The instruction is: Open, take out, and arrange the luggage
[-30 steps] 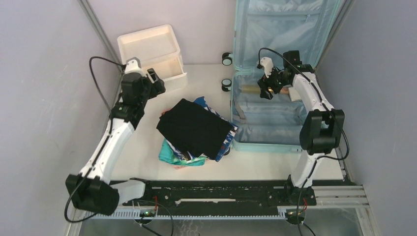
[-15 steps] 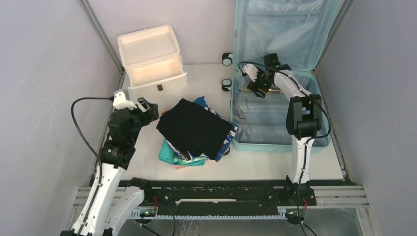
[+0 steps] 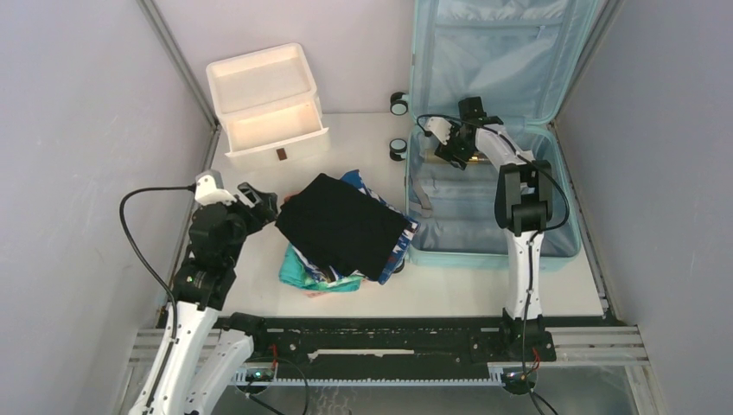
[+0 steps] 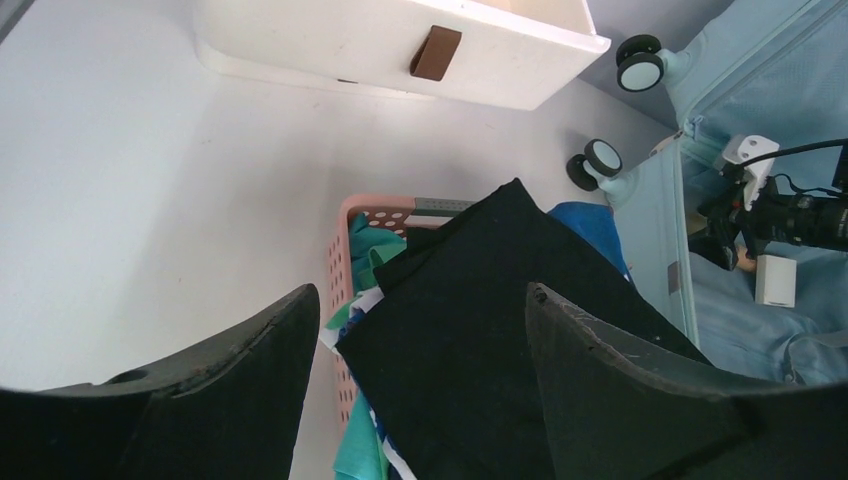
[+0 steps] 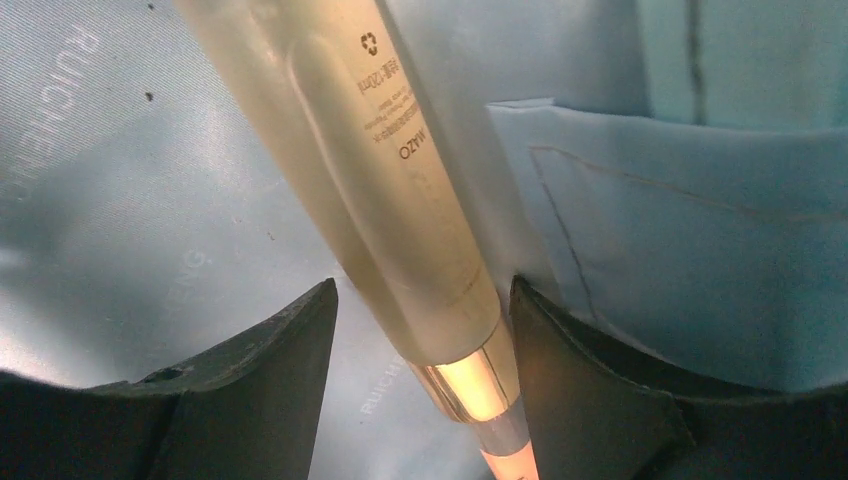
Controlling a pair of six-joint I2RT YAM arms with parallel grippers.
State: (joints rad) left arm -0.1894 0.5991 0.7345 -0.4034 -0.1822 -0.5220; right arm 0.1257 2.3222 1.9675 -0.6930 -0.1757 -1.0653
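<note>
While the luggage (image 3: pixel 471 246) lies open on the right of the table (image 3: pixel 363 143), lid upright, the top view shows the right gripper (image 3: pixel 449 151) inside its far-left corner and the left gripper (image 3: pixel 264 203) just beside a black garment (image 3: pixel 341 225). Left wrist view: jaws apart, empty, framing that garment heaped over a pink basket (image 4: pixel 338 250). Right wrist view: jaws apart, straddling a cream tube (image 5: pixel 370 170) lying on the lining.

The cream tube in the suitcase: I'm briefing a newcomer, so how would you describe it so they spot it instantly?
Find the pale blue hard-shell suitcase open on the right side of the table. In the far left corner of its lined base, straddled by the open right end effector, lies a long cream plastic tube. Its shiny gold collar sets it apart from the small white box nearby.
</note>
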